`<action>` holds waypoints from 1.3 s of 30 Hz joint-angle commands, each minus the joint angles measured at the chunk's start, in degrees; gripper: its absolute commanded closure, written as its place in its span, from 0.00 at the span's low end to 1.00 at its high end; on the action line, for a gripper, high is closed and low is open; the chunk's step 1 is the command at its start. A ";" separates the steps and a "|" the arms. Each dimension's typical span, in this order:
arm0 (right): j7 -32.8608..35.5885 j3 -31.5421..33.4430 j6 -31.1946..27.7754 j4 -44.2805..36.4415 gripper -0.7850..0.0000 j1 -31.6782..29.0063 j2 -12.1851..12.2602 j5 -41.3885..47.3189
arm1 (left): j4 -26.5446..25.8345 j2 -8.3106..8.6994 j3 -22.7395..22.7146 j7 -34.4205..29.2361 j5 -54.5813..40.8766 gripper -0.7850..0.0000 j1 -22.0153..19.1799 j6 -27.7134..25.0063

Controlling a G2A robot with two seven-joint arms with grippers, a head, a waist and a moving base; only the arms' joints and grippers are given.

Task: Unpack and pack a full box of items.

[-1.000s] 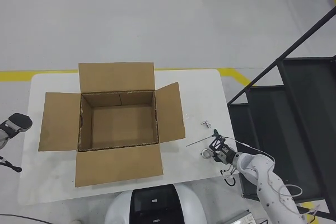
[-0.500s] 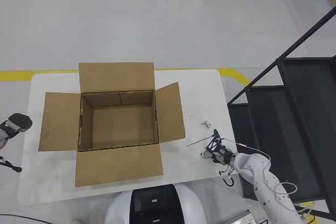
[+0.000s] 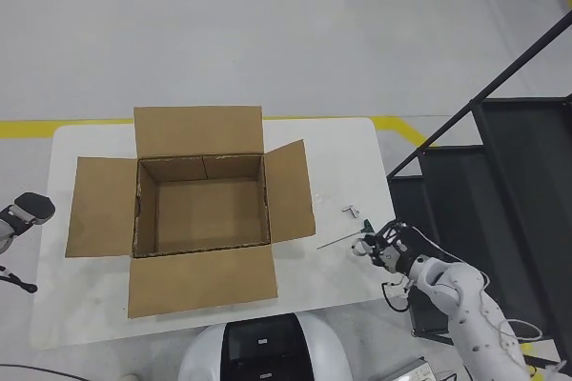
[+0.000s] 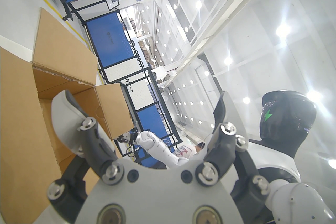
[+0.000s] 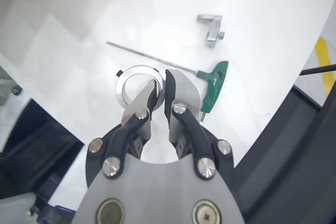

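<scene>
Right hand point(image 5: 160, 79) is closed on the metal ring point(image 5: 139, 69): one finger inside the bore, the other on the outer wall, so it pinches the rim. That is a choice, since the ring is narrow enough to span across (a wall pinch isn't the only grip here). I can't tell whether the ring is off the counter point(image 3: 334, 152) yet.

The ring sits near the counter's right front corner, well apart from the box point(image 3: 210, 214). The hex key point(image 5: 214, 78) lies just beside it, with the green T-handle next to the outer finger and the shaft running past the ring's far side. It's close enough to get nudged if the hand drags sideways. The small bracket point(image 5: 213, 30) is a bit further off and out of the way.

The box is mid-counter with all four flaps folded out and a bare floor. Flaps down keeps the opening wide for a straight drop from above. With loose parts outside and nothing inside, my read is that unpacking is done and packing starts with this ring.

Left hand point(image 4: 144, 104) hangs off the counter's left edge with its jaws wide apart, holding nothing and pointing up toward the ceiling. It's likely parked to keep the box area free for the right arm.

Next move probably wants a vertical lift first, then a traverse over the right flap.
</scene>
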 commanded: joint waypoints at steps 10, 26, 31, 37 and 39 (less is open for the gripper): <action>10.06 0.68 -7.93 -14.04 1.00 -1.15 1.23 35.34 | 0.00 0.00 0.00 0.00 0.00 0.00 0.00 0.00; 10.89 -3.78 -5.10 -15.07 1.00 0.69 1.18 42.37 | 0.00 0.00 0.00 0.00 0.00 0.00 0.00 0.00; 10.89 -3.78 -5.10 -15.07 1.00 0.69 1.18 42.37 | 0.00 0.00 0.00 0.00 0.00 0.00 0.00 0.00; 11.96 -10.13 -4.64 -16.90 1.00 5.93 0.80 43.15 | 0.00 0.00 0.00 0.00 0.00 0.00 0.00 0.00; 13.59 -14.17 -4.56 -16.41 1.00 9.74 0.53 42.51 | 0.00 0.00 0.00 0.00 0.00 0.00 0.00 0.00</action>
